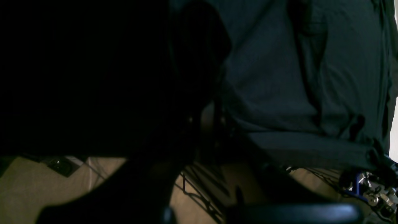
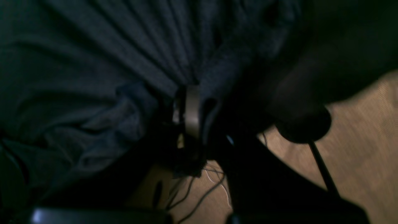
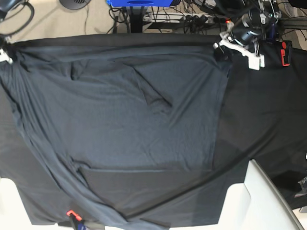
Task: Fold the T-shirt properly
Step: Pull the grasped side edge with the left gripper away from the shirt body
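The fingers [image 2: 192, 109] of the right gripper [image 3: 5, 53] are seen pressed together on a bunch of the large, plain charcoal-grey knit T-shirt [image 3: 124, 110]. In the right wrist view, pleats of cloth converge on the metal pad. The left gripper [image 3: 229, 47] is likewise closed. Its wrist view is too dark for the pinch itself to be made out. In the base view, however, the shirt's far corner runs right up to it and creases radiate from that point, so a grip on the shirt is judged likely.

The T-shirt is spread across most of the smooth black table cloth [image 3: 268, 105]. One far corner is drawn to each gripper, and a narrow rolled band runs along the far edge between them. The near part is bunched, with a long ridge running diagonally towards the near edge.

The step in hand is judged to be spreading and smoothing the shirt before folding: the far edge is held at both corners, ready to be laid flat. For the next move, both arms would need to stay at the far side, with the edge kept taut and level so that no slack forms before the corners are released there.

No container takes part. A bright blue object [image 3: 139, 2] at the far edge is cut off by the frame, so it cannot be identified and any contents cannot be seen.
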{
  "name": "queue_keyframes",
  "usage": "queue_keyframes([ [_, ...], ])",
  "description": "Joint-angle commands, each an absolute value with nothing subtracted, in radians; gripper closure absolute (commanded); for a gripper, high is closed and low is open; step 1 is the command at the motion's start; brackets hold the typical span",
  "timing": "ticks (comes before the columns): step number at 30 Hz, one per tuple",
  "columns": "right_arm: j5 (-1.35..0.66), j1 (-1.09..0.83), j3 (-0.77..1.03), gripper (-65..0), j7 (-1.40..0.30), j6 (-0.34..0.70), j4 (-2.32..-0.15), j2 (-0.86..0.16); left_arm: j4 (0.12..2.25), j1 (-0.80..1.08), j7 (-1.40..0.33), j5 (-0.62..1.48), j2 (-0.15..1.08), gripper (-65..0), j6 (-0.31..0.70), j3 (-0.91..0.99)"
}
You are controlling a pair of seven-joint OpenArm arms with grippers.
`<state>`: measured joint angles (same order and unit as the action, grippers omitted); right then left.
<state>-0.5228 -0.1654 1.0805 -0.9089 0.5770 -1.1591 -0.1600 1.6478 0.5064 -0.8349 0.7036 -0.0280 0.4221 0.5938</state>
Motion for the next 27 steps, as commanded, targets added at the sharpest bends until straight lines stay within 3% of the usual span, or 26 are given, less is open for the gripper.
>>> queue_keyframes([
  [1, -0.532, -0.168, 1.086, 0.0, -0.897, 0.581, -1.176, -0.183, 1.666, 0.518, -0.823, 0.713, -0.021, 0.0, 0.429, 0.598],
  [27, -0.526, -0.153, 1.081, 0.0, -0.897, 0.581, -1.171, -0.183, 1.656, 0.53, -0.822, 0.707, -0.045, 0.0, 0.429, 0.711],
])
